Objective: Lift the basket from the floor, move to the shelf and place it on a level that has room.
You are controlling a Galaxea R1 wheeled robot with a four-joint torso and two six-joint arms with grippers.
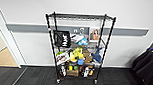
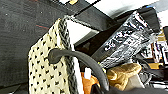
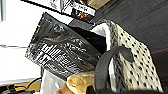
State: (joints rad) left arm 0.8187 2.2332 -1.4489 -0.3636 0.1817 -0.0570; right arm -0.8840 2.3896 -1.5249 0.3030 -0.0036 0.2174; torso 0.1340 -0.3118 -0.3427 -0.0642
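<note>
The head camera looks forward and down from high up at the shelf (image 1: 79,48), standing far against the wall. Each wrist camera sits close against one end of the basket (image 2: 50,72) (image 3: 132,60), both sharing its contents.

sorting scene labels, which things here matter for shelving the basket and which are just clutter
For the job:
cream woven basket with dark rim
tall black wire rack
its bare top wire tier
dark grey carpet floor

Just lying about:
shiny black printed bag in the basket
black bag hung on the rack
framed picture
</note>
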